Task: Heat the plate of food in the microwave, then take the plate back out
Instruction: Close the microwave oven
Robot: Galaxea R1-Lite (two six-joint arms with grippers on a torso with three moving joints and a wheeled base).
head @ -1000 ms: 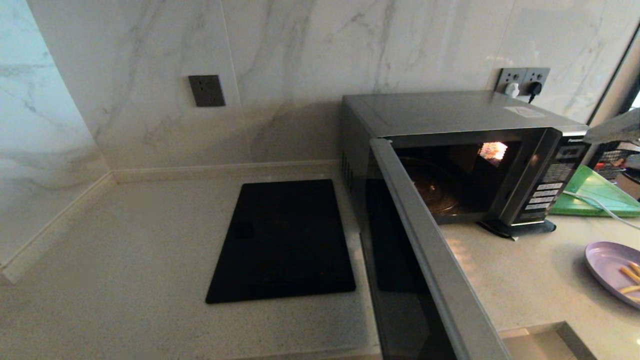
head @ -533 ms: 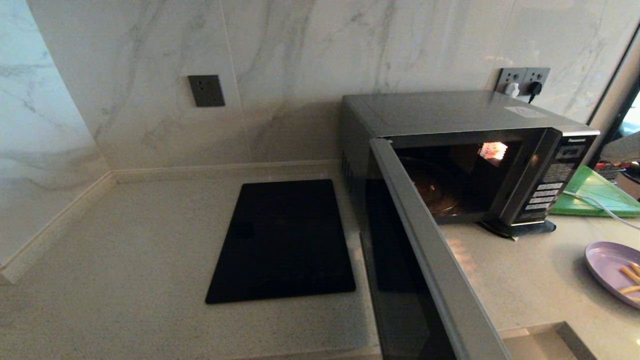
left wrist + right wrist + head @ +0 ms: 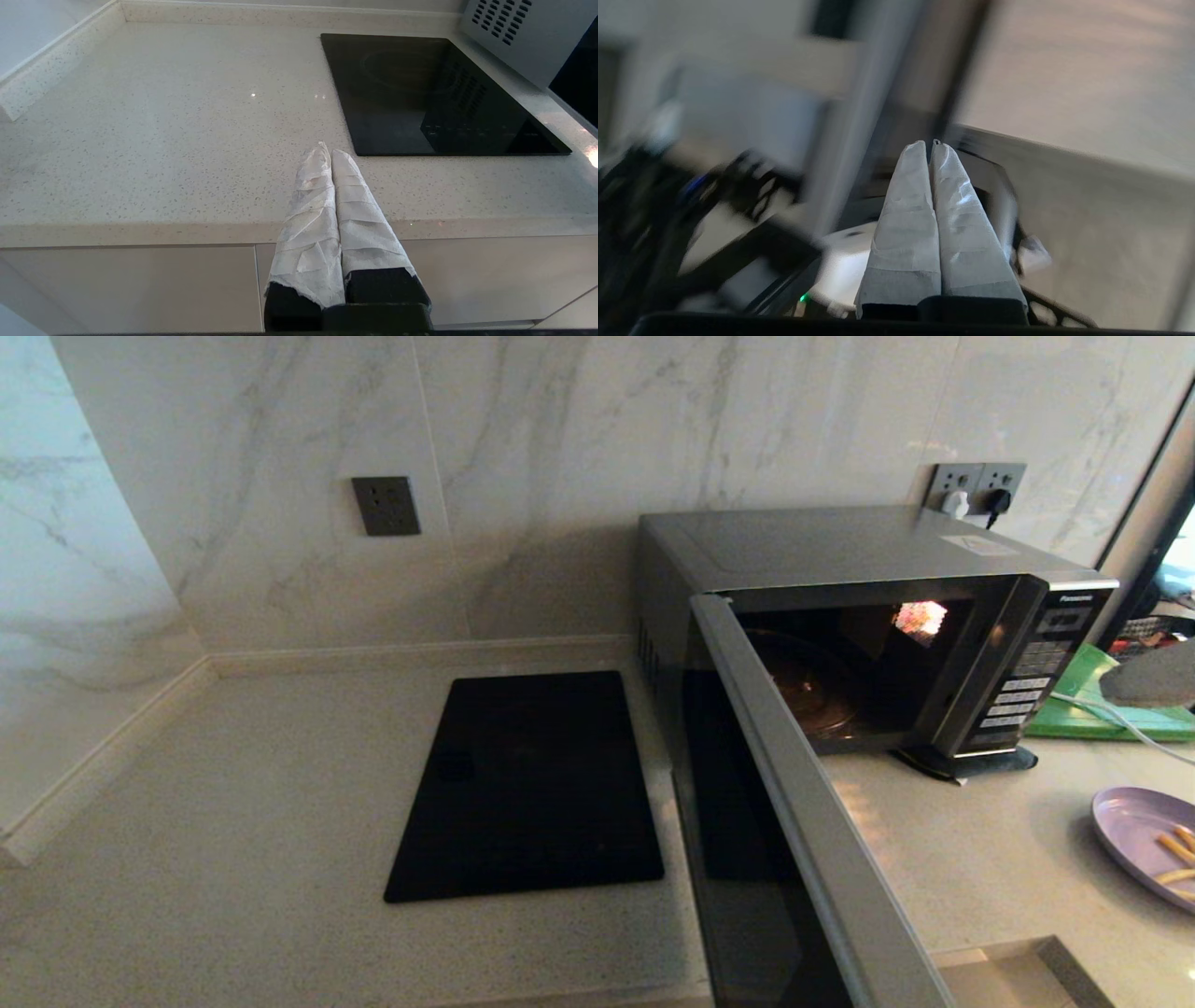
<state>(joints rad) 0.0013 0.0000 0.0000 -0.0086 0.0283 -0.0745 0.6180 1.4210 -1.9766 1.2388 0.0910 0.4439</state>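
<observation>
Right end effector (image 3: 930, 144) together, empty | microwave (image 3: 840, 616) (Panasonic-branded) door open

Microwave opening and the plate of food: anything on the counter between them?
In the head view, only bare counter lies between the microwave and the plate of food.

Left gripper (image 3: 326, 153) parked, fingers together; right gripper (image 3: 930, 143) pressed closed

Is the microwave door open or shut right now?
Open. The microwave door is swung out toward the camera, showing the lit cavity and its glass turntable; the plate of food sits outside on the counter.
</observation>
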